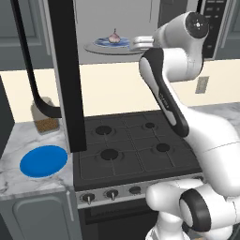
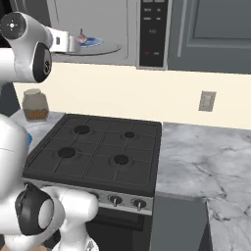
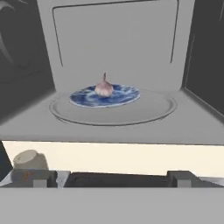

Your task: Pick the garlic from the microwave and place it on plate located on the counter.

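Note:
The garlic (image 3: pixel 104 87), a small pale pinkish bulb with a pointed tip, sits upright on a small blue-and-white patterned plate (image 3: pixel 124 95) on the glass turntable (image 3: pixel 148 109) inside the open microwave (image 3: pixel 113 39). My gripper (image 3: pixel 112 179) is open and empty, level with the cavity mouth and short of the garlic. From the base it appears as the gripper (image 1: pixel 134 44) just right of the garlic (image 1: pixel 114 36), and as the gripper (image 2: pixel 76 43) just left of the garlic (image 2: pixel 82 37). The plain blue plate (image 1: pixel 43 161) lies on the marbled counter (image 1: pixel 18 136) left of the stove.
The microwave's black-framed door (image 1: pixel 65 70) hangs open over the stove's left edge, between cavity and blue plate. A black stovetop (image 1: pixel 131 145) lies below the microwave. A lidded jar (image 1: pixel 45 117) stands behind the blue plate. More counter (image 2: pixel 206 166) stretches right of the stove.

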Available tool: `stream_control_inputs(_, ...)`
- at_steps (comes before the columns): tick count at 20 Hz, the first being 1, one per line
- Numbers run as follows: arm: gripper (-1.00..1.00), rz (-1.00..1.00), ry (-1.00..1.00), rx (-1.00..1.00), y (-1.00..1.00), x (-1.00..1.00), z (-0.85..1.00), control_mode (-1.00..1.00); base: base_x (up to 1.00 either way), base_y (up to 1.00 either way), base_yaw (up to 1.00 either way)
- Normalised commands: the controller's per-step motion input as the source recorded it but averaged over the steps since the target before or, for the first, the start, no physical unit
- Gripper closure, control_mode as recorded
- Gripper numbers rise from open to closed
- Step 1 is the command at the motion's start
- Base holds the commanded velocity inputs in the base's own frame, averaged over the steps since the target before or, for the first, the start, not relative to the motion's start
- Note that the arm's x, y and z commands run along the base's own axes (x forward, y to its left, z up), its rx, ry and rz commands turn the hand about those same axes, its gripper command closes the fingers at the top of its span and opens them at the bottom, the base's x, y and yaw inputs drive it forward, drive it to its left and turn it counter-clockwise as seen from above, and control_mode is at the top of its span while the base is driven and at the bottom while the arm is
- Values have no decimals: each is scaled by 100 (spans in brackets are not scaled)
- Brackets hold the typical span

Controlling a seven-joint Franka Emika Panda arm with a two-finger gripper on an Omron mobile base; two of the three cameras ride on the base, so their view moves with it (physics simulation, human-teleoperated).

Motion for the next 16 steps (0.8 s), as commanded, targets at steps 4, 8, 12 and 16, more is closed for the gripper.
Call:
stream_control_inputs(4, -100, 0, -2, 0, 6, 72, 19, -100, 0, 0, 0)
stream_control_inputs(8, -100, 1, 0, 0, 24, 95, -18, -100, 0, 0, 0)
stream_control_inputs(12, -100, 6, 7, 0, 22, 100, -26, -100, 0, 0, 0)
stream_control_inputs(16, -100, 4, 8, 0, 8, 93, 1, -100, 0, 0, 0)
